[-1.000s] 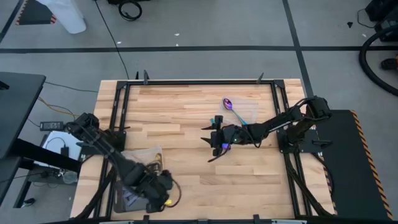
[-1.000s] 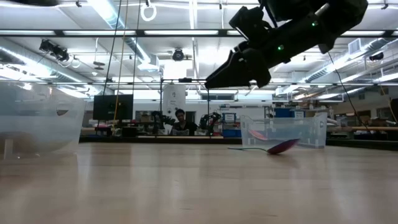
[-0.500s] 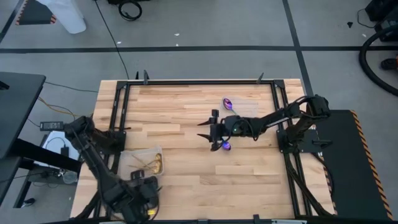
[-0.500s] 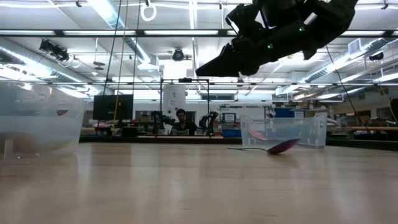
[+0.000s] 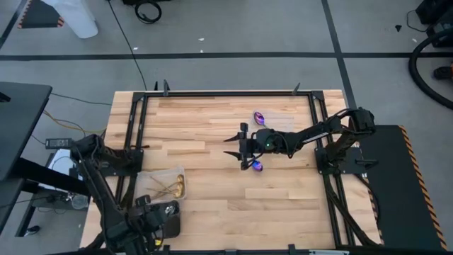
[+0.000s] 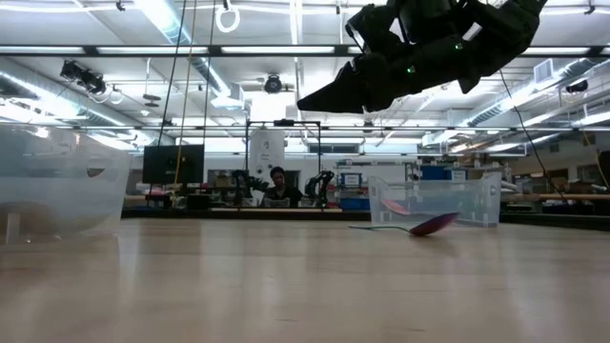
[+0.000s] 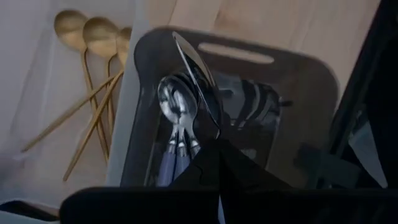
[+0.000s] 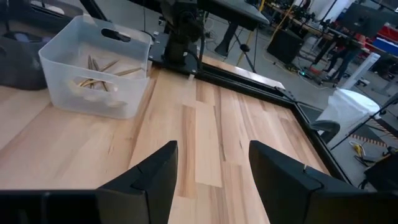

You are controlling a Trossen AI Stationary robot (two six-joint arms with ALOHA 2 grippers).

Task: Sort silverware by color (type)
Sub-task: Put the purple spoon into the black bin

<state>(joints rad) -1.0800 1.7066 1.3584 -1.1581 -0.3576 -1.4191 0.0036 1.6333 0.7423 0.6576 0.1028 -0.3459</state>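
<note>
My left gripper (image 5: pixel 150 225) is at the near left, over a grey container (image 7: pixel 298 68) that holds silver spoons with lavender handles (image 7: pixel 177 112). It is shut on a silver utensil (image 7: pixel 194 68). Gold spoons (image 7: pixel 87 43) lie in the clear container (image 5: pixel 164 185) beside it. My right gripper (image 5: pixel 235 151) hangs open and empty above the table's middle (image 6: pixel 303 101). A purple spoon (image 5: pixel 258 117) lies at the far right in a clear container (image 6: pixel 434 198). Another purple spoon bowl (image 5: pixel 258 166) shows on the table next to my right gripper. My left gripper pinches the silver utensil by its near end (image 7: pixel 214 134) between the two shut fingers. The utensil sticks out ahead of the fingers, along them, over the silver spoons. Its far tip (image 7: pixel 177 38) reaches the container's rim; whether it rests there I cannot tell.
A black frame (image 5: pixel 226 92) runs round the table's edges. Bare wood (image 8: pixel 205 124) lies between my right gripper and the left containers. A person sits far behind the table (image 6: pixel 276 181).
My left gripper has drawn back toward the table's near left corner, uncovering the grey container. My right gripper has risen a little, its fingers staying apart. The purple spoons have stayed where they were.
</note>
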